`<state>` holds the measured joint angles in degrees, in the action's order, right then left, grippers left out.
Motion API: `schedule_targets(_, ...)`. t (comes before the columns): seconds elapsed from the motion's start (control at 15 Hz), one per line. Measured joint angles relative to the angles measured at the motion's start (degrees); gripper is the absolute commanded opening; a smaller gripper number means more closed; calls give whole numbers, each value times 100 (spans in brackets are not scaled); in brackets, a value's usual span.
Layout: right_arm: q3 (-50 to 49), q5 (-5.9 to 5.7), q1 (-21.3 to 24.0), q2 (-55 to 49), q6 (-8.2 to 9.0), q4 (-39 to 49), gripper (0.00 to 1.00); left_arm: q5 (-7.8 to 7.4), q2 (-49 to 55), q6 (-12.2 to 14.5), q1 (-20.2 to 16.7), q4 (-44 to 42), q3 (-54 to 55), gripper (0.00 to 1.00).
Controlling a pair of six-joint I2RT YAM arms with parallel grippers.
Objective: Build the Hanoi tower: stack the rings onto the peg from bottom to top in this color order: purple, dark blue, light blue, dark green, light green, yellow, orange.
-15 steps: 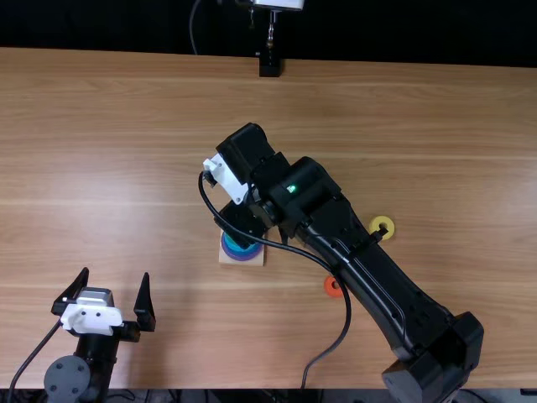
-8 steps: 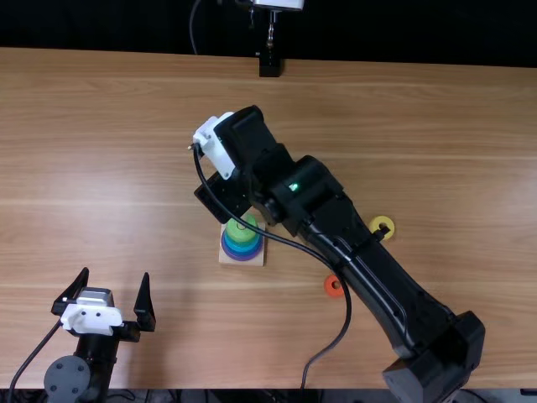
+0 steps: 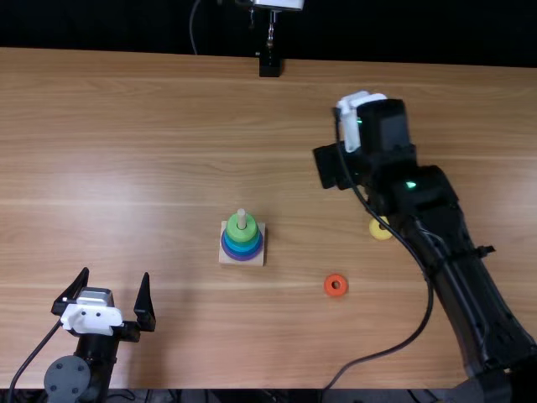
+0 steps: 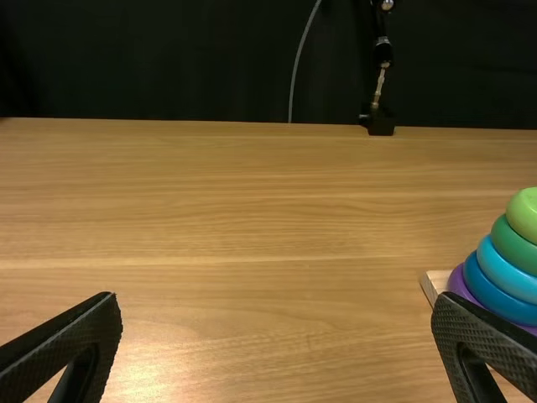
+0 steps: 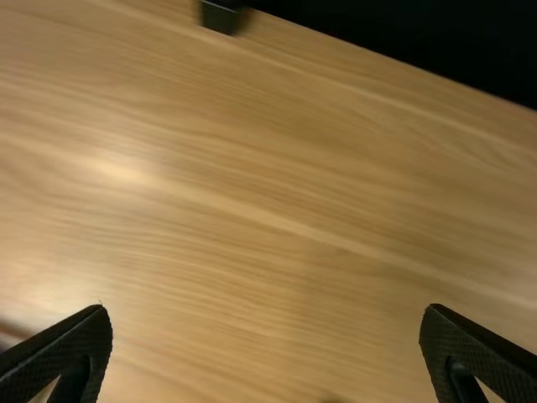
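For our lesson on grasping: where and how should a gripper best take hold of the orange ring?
Probably by opposite sides of its round outer rim, coming straight down from above: the orange ring lies flat on the table, hole facing up, apart from the other rings.

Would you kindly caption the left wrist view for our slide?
Beyond the open left gripper, five stacked rings rise from purple to light green.

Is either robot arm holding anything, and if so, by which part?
Nothing is held: the left gripper and the right gripper both stand open and empty.
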<state>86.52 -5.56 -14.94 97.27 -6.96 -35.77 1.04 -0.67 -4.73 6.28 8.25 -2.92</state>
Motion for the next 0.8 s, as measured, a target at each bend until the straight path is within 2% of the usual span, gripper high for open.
schedule_targets(0.07, -243, 55, 313, -33, 94, 79, 100, 0, 0, 0, -2, -2, 0, 100)
schedule_targets(0.13, -505, 236, 664, -33, 358, 98, 100, 2, 0, 0, -2, 2, 0, 100)
schedule_targets(0.2, -723, 472, 942, -33, 719, 90, 100, 2, 0, -2, 0, 0, 0, 100)
schedule_targets(0.27, -896, 654, 1119, -33, 1045, 90, 100, 2, 0, 0, 0, 0, 0, 100)
schedule_targets(0.33, -1069, 809, 1169, -33, 1307, 83, 100, -2, 0, 0, -2, 0, 0, 100)
schedule_targets(0.4, -1145, 935, 1156, -33, 1456, 74, 100, -2, 0, 0, 0, 0, 0, 100)
schedule_targets(0.47, -1154, 1029, 1154, -33, 1539, 85, 100, 0, 0, -2, 0, 2, 0, 100)
schedule_targets(0.6, -1154, 1097, 1156, -33, 1574, 66, 100, 2, 0, 0, 0, -2, 0, 100)
schedule_targets(0.8, -1154, 1113, 1156, -26, 1185, 0, 100, 0, 0, 0, -2, 0, 0, 100)
